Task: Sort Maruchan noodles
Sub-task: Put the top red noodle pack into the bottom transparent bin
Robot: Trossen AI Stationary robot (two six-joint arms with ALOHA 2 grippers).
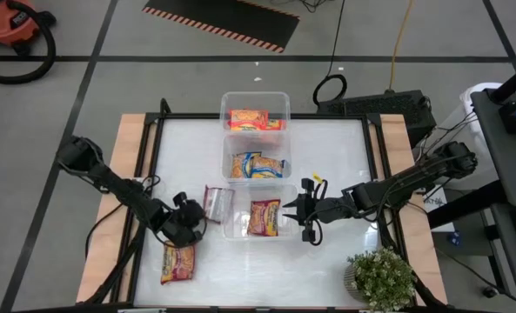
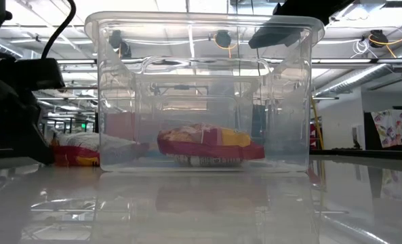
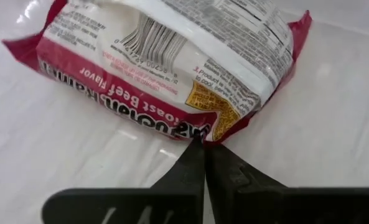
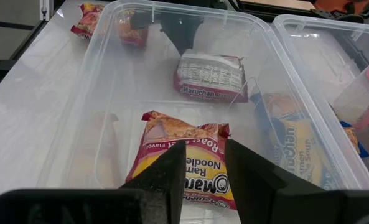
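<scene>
Three clear bins stand in a row down the table's middle. The far bin (image 1: 225,104) holds an orange-red noodle packet (image 1: 249,119). A blue-yellow packet (image 1: 258,163) lies in the middle bin, and a red-yellow one (image 4: 187,165) in the near bin (image 1: 233,228). Left of the near bin a red-white packet (image 3: 165,56) lies on the table, barcode side up, with my left gripper (image 3: 203,146) shut at its edge. Another packet (image 1: 177,263) lies flat near the front left. My right gripper (image 4: 206,168) hangs open over the near bin's right side, touching nothing. My left gripper has its two fingertips closed together on the red-white packet's red sealed edge (image 3: 218,130), near one corner. Only the tips reach it. The fingers slant down from the table's near left. The packet's body lies on the table.
A potted plant (image 1: 381,278) stands at the near right corner. Wooden boards (image 1: 129,165) edge the white table on both sides. The bins' walls rise between my two grippers.
</scene>
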